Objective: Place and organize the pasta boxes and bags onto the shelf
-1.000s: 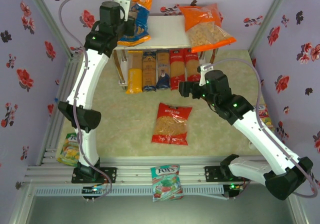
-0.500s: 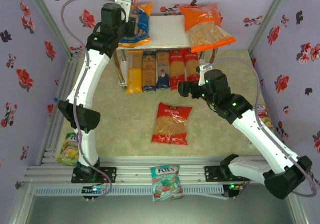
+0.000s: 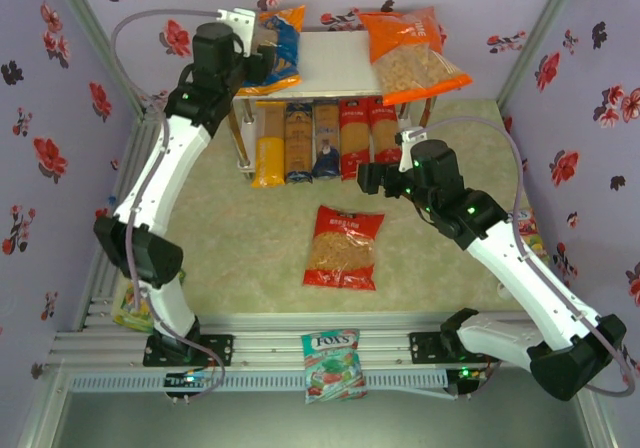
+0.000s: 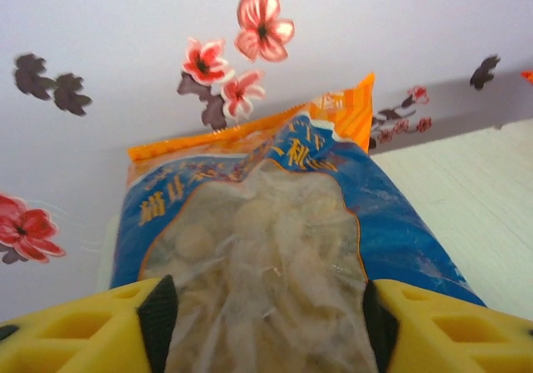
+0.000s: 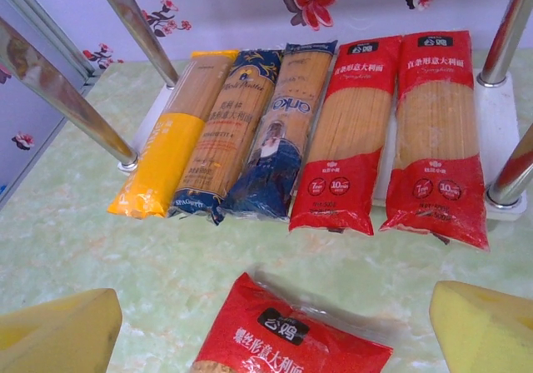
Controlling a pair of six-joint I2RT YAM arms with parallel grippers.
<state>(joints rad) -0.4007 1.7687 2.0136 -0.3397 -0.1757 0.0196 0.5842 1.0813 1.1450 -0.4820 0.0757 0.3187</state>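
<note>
We see the shelf [image 3: 335, 63] standing at 12 o'clock on the green desk [image 3: 250, 238]. The left claw [image 3: 262, 58] is at the 9 o'clock end of its top board, and it is opening and has let go of the blue bag [image 3: 280, 48]. In the left wrist view both yellow fingers [image 4: 83, 327] are spread apart in front of that blue bag [image 4: 266, 223], whose clear window shows pale short pasta. We cannot tell whether the bag's weight is on the board. The orange bag [image 3: 410, 58] lies at the 3 o'clock end of the same board, with one corner hanging past the edge.

On the lower board, from 9 o'clock to 3 o'clock, lie the yellow pack [image 5: 166, 156], two dark blue packs [image 5: 225, 136] and two red packs [image 5: 350, 140]. They lie side by side and touching, with their near ends sticking out over the desk.

The red bag [image 3: 343, 248] lies flat on the desk at 6 o'clock from the shelf, apart from the packs. The right claw [image 3: 365, 178] hovers at 1 o'clock from it. In the right wrist view its fingers [image 5: 58, 331] are spread wide and grip nothing, with the red bag [image 5: 283, 331] below them.

A FOX'S candy bag [image 3: 332, 363] rests on the rail at 6 o'clock.
</note>
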